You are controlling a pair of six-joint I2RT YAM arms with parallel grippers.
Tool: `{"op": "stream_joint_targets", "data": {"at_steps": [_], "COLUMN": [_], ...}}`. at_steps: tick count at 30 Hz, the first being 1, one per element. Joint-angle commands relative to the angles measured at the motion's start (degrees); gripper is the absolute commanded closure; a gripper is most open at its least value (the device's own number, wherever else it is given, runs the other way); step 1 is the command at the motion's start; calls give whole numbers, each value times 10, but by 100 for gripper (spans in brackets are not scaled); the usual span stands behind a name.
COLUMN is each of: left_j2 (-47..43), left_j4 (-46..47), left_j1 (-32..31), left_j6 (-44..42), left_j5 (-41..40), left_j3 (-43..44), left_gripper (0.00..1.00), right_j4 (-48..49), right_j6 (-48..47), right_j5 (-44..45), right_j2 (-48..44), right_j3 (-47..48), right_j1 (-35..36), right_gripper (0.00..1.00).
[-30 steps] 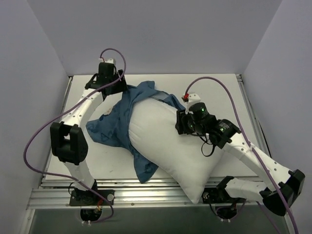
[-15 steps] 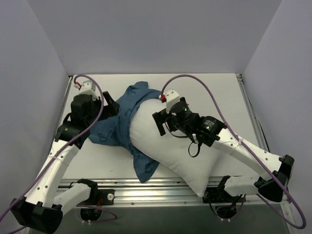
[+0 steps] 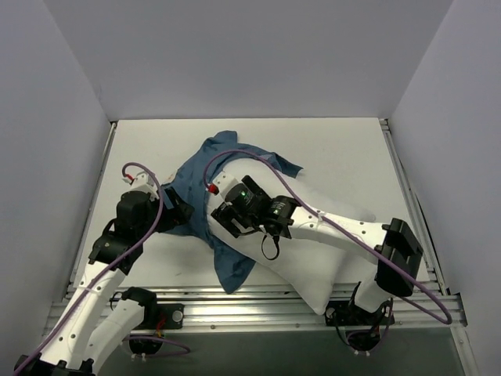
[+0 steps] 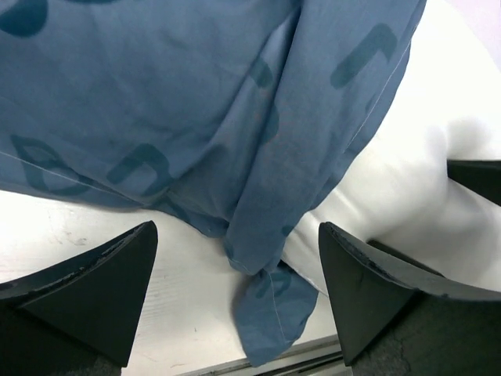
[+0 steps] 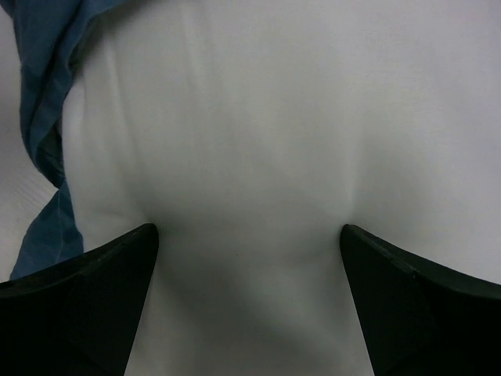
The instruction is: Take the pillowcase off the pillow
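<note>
The white pillow lies diagonally across the table, its near corner over the front edge. The blue printed pillowcase covers only its far left end, with a loose tail hanging toward the front. My right gripper is open, both fingertips pressed into the pillow's bare white surface near the pillowcase edge. My left gripper is open and empty just left of the pillowcase; in the left wrist view the blue fabric and its tail lie between the fingers.
The white table is walled on the left, back and right. A metal rail runs along the front edge. Purple cables loop over both arms.
My left arm has swung back from the far left corner toward the front, letting the fabric go. My right gripper has slid left along the pillow to the pillowcase edge.
</note>
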State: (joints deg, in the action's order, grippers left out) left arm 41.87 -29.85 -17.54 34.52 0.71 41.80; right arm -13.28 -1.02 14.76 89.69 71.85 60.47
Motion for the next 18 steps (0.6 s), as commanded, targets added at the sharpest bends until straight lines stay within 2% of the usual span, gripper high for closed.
{"op": "stream_joint_targets", "data": {"at_steps": [1,2,3,5,6,12,18], "left_j2": [6,8,9,23,31,84,121], "left_j4": [18,23,26,36,38,86,165], "left_j1": [-2,-4,-5,-11,-15,-77,-94], "left_j6": [20,23,27,39,44,59,61], "left_j5": [28,29,31,38,40,-2,-33], "left_j3": [-12,-15,-20,-29,-30,-41,-46], "left_gripper": [8,8,8,8,8,9,13], "right_j4": [21,19,19,14,14,26,25], "right_j6": [-14,-13,-8,6,10,10,10], "right_j5": [50,58,63,54,45,-33,-88], "right_j2": [37,55,62,71,69,12,-31], "right_j3": [-6,-6,-4,0,2,11,7], "right_j1": [-5,-9,-12,-31,-38,-69,-82], "right_gripper": [7,12,34,68,99,100,100]}}
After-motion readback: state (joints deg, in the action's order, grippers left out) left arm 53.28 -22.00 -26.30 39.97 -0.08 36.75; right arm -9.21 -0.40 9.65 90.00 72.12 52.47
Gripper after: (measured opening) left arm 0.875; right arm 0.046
